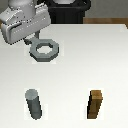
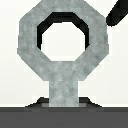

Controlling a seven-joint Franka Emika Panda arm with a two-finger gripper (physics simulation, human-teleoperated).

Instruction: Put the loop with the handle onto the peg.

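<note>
The loop with the handle (image 1: 45,50) is a flat grey octagonal ring with an octagonal hole. It hangs level a little above the white table, toward the back at the exterior view's left. My gripper (image 1: 29,44) is shut on its short tab, and the ring sticks out toward the exterior view's right. In the wrist view the ring (image 2: 30,47) fills the frame and its tab runs into the dark gripper (image 2: 64,106). The peg (image 1: 34,103), an upright dark grey cylinder, stands near the front at the exterior view's left, well apart from the ring.
A brown wooden rectangular block (image 1: 96,104) stands upright near the front at the exterior view's right. A black bin-like object (image 1: 67,10) sits behind the table's far edge. A dark slanted shape (image 2: 118,13) shows at the wrist view's edge; I cannot tell what it is.
</note>
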